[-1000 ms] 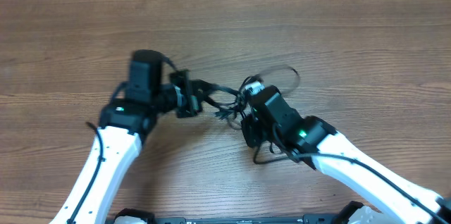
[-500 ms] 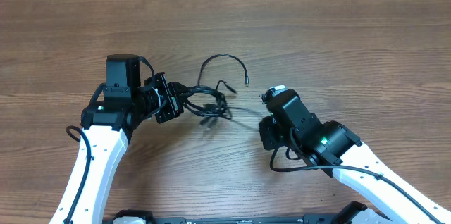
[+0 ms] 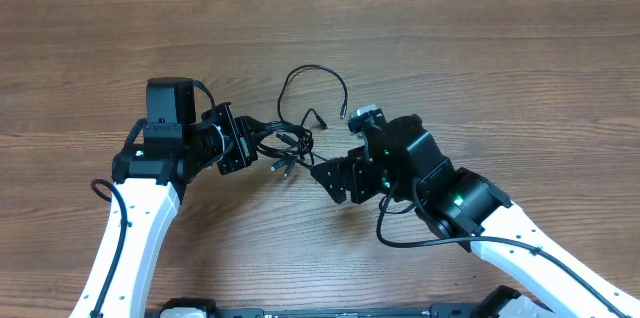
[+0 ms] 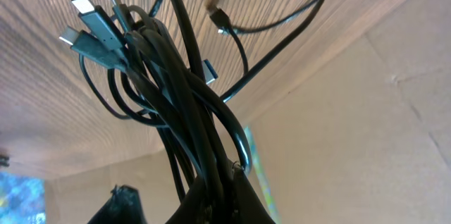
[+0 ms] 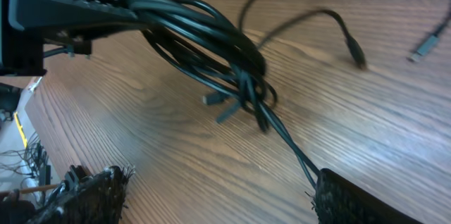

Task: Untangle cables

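Hanging from left end effector (image 3: 240, 141), cables (image 3: 290, 144) trail over wooden table (image 3: 500, 58).

The cables (image 3: 285, 143) are thin, glossy black cords twisted into one tight bundle, its 9 o'clock end pinched in the closed left gripper (image 3: 247, 138). Short plug ends (image 3: 281, 166) fan out of the knot toward 7 o'clock (at least two are flat and silvery). One strand arcs away toward 12 o'clock in an open loop (image 3: 315, 68).

Brown wood-grain table (image 3: 520, 48); beige wall (image 4: 366, 146) beyond.
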Tool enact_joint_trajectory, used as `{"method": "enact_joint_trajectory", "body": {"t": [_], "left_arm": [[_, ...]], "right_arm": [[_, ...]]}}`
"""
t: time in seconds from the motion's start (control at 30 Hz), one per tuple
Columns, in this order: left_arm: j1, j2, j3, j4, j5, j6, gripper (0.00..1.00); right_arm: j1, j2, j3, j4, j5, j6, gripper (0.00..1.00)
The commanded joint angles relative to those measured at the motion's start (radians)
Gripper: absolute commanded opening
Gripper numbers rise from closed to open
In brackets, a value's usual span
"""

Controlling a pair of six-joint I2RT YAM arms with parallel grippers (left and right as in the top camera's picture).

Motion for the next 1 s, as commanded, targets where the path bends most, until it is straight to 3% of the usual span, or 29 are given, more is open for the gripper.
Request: {"method": "enact_joint_trajectory", "body": {"t": [0.0,0.2,0.43,0.53,0.73,0.87,0.97], "left_arm": [[-0.011,-0.007,0.021,0.000,0.073,0.019,0.04],[-0.035,-0.007,0.021,0.000,0.074,0.016,0.04],[-0.035,-0.007,0.021,0.001,0.108,0.016,0.04],[-0.042,-0.007,0.021,0.001,0.136,0.016,0.04],[-0.061,-0.007,0.021,0.011,0.141,0.011,0.05],[-0.060,-0.007,0.021,0.068,0.057,0.012,0.04],[-0.063,-0.007,0.021,0.070,-0.074,0.026,0.04]], "right_arm": [[0.035,0.059,-0.004,0.057,0.000,-0.023,0.83],[0.081,0.203,-0.004,0.139,0.217,0.017,0.63],[0.081,0.243,-0.004,0.188,0.240,0.079,0.43],[0.081,0.253,-0.004,0.231,0.240,0.079,0.42],[0.081,0.268,-0.004,0.206,0.238,0.079,0.13],[0.081,0.262,-0.004,0.133,0.171,0.080,0.06],[0.080,0.224,-0.002,0.083,0.007,0.082,0.04]]}}
